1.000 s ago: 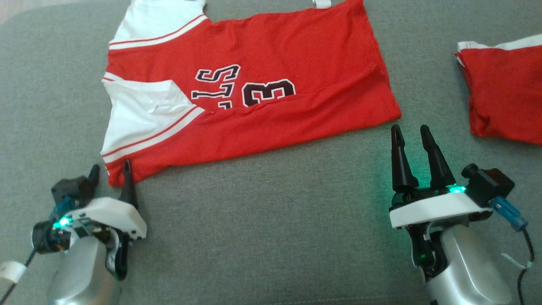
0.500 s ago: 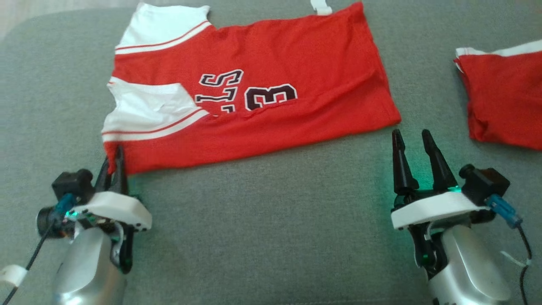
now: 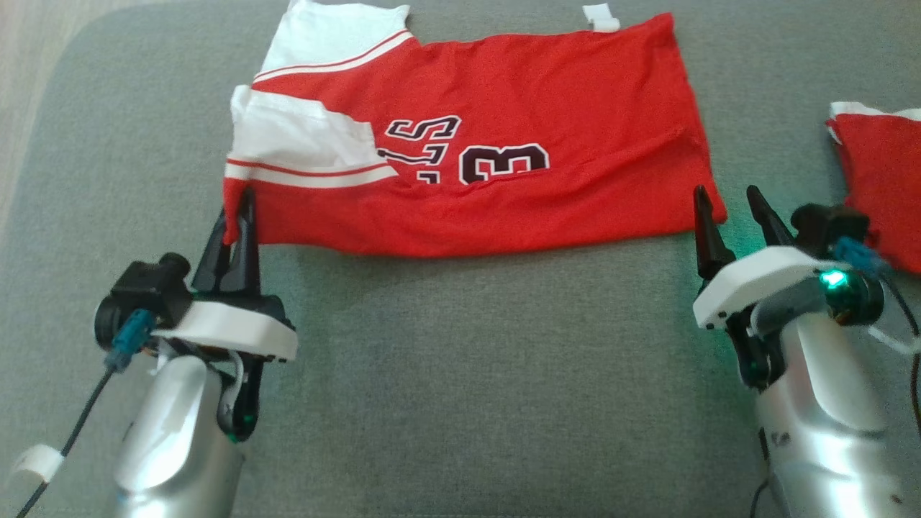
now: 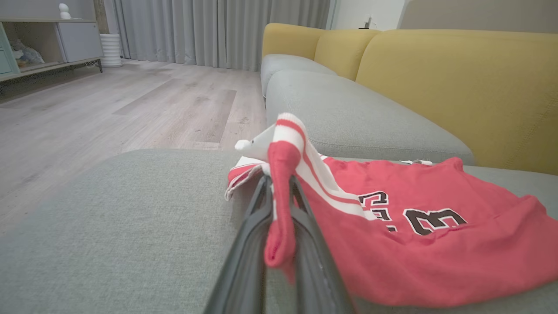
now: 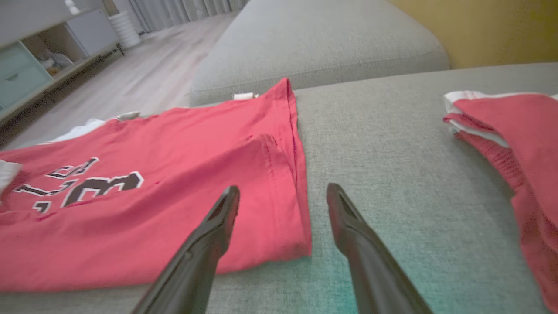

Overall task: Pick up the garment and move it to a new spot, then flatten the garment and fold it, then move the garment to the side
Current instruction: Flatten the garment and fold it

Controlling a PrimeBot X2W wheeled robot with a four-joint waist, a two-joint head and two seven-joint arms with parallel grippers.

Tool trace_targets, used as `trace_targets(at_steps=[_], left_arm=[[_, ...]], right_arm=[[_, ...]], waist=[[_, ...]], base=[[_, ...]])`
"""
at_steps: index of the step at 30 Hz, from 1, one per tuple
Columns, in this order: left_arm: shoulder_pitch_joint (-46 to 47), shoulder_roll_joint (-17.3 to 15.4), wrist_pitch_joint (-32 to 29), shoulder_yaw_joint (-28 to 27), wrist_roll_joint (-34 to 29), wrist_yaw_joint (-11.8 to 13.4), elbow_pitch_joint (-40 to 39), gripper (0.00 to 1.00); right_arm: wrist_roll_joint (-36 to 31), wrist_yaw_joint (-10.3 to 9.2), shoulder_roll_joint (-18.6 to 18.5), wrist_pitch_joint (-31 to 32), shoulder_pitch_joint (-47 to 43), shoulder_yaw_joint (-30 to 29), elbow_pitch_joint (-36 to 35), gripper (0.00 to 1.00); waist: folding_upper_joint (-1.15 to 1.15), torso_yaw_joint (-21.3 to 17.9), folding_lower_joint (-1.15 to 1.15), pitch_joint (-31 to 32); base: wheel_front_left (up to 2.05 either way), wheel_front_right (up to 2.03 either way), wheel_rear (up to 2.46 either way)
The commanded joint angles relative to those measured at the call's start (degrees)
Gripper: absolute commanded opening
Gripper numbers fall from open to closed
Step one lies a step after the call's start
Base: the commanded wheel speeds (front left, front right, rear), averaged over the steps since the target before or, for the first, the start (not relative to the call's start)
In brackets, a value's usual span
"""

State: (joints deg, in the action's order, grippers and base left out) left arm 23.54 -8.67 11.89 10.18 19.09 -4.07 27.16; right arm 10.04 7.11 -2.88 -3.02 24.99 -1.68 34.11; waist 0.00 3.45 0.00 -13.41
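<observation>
- Red jersey with white sleeves trimmed in red stripes, black-and-white lettering and a "3" across the chest, small white tag at the far edge.
- Spread mostly flat, near long side folded over onto the body, part of the lettering hidden under that fold, soft wrinkles along it.
- Lying on a grey fabric sofa seat, toward its far side; second red-and-white garment bunched well apart on the right.
- Around it: mustard-yellow backrests, pale wood floor, grey curtains, low shelf unit.
- Left gripper clamped narrow on the jersey's near left corner, just below the white sleeve; corner lifted off the seat, red cloth pinched between the fingers.
- Right gripper spread wide, holding nothing, at the jersey's near right corner; one finger over the red hem, the other over bare grey seat; contact with the cloth impossible to tell.
</observation>
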Motion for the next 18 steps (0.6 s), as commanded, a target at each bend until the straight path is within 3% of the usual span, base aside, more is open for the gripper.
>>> trace_targets(at_steps=[1,10,11,12,13,18], left_arm=[[0.4,-1.2,-0.1,-1.1,-0.5,0.1,-2.5,0.00],[0.1,0.0,-0.7,1.3,-0.5,-0.2,-4.2,0.00],[0.1,0.0,-0.7,1.3,-0.4,-0.2,-4.2,0.00],[0.1,0.0,-0.7,1.4,-0.4,-0.2,-4.2,0.00],[0.0,-0.1,-0.7,1.4,-0.3,-0.2,-4.1,0.00],[-0.7,-1.0,-1.1,1.2,-0.1,0.3,-3.2,0.00]], right_arm=[[-1.7,0.37,0.0,0.8,3.2,0.6,0.0,1.00],[-13.6,0.37,0.0,10.0,9.9,-3.0,14.6,1.00],[-14.3,0.37,0.0,10.8,10.0,-2.8,15.5,0.90],[-14.6,0.37,0.0,11.6,10.0,-2.5,16.3,0.36],[-14.5,0.37,0.0,12.1,10.0,-2.3,17.1,0.00],[-15.1,0.37,0.0,10.9,9.5,-2.9,17.9,0.00]], waist=[[0.00,0.7,0.00,-0.4],[0.00,3.3,0.00,-1.2],[0.00,3.5,0.00,-1.2],[0.00,3.5,0.00,-1.1],[0.00,3.5,0.00,-1.0],[0.00,2.8,0.00,0.2]], base=[[0.00,0.00,0.00],[0.00,0.00,0.00],[0.00,0.00,0.00],[0.00,0.00,0.00],[0.00,0.00,0.00],[0.00,0.00,0.00]])
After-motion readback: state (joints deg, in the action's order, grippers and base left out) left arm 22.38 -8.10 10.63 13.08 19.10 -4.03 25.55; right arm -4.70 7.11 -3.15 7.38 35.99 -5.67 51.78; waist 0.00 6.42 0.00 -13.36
